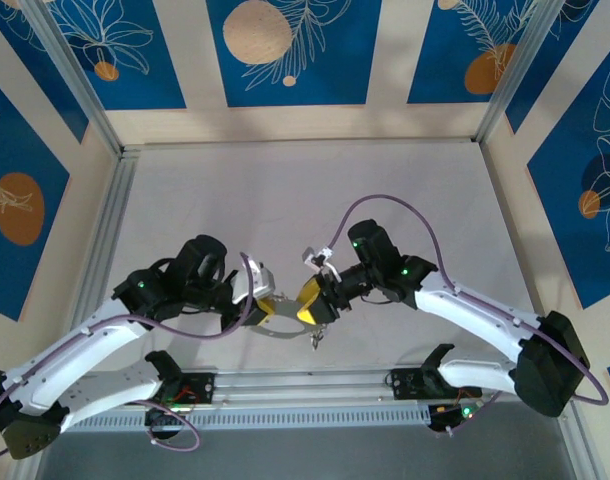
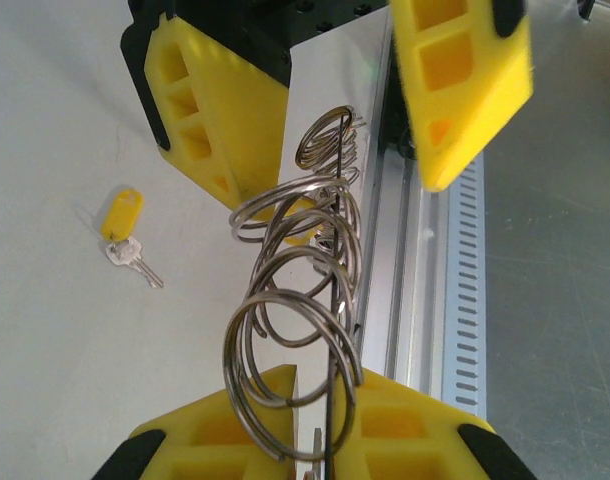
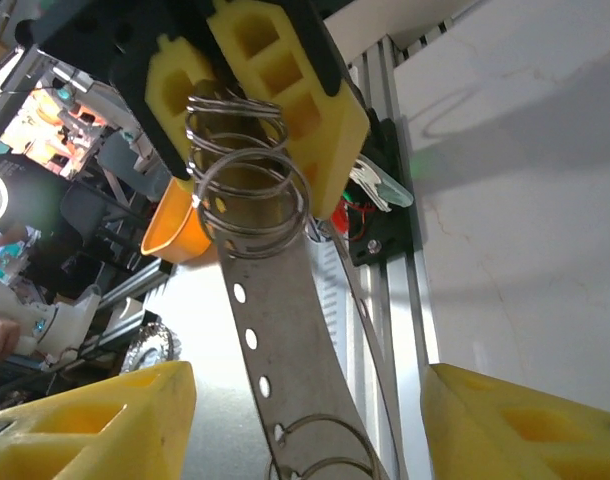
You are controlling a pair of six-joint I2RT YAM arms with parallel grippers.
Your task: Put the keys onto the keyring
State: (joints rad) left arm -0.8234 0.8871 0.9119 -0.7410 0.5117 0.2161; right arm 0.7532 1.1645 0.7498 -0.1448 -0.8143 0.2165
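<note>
Can't really see where the keyring (image 2: 330, 330) ends: its lower end disappears inside the left gripper (image 2: 320, 420), which is clamped tight on it, though the keys (image 3: 375, 185) behind are clear to see. It's thin grey wire along a flat perforated steel band strung with coiled rings, held up between both arms. The right gripper (image 3: 305, 400) stands wide apart around it, chunky yellow fingers not touching.

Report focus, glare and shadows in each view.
Top external: sharp and evenly lit, only faint shadows on the table. Left wrist: the metal rings are crisp, with bright glints. Right wrist: the room behind at left is blurred and overexposed; broad soft shadows cross the table.
</note>
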